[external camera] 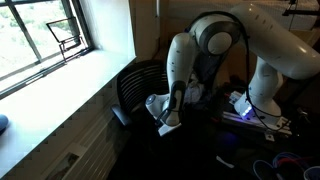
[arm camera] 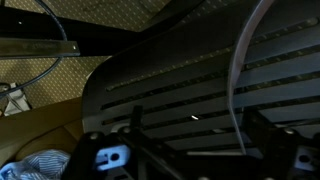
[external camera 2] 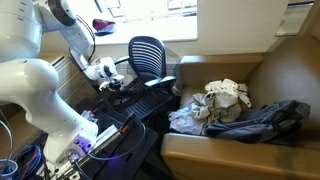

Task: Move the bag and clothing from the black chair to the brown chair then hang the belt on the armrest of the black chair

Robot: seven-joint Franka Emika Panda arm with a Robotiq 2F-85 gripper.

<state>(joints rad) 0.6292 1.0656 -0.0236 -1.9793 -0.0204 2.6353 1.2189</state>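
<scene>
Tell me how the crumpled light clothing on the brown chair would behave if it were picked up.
Probably floppy: the light clothing lies crumpled in loose folds on the brown chair, so it would likely drape and sag from one pinch point. It looks light for its bulk. It overlaps the dark item, so lifting might drag that along.

Bright daylight from the window (external camera: 40, 35); interior dim, shadowed.

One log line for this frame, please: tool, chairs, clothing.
tool: open, near black chair backrest | brown chair: clothing pile on seat
</scene>
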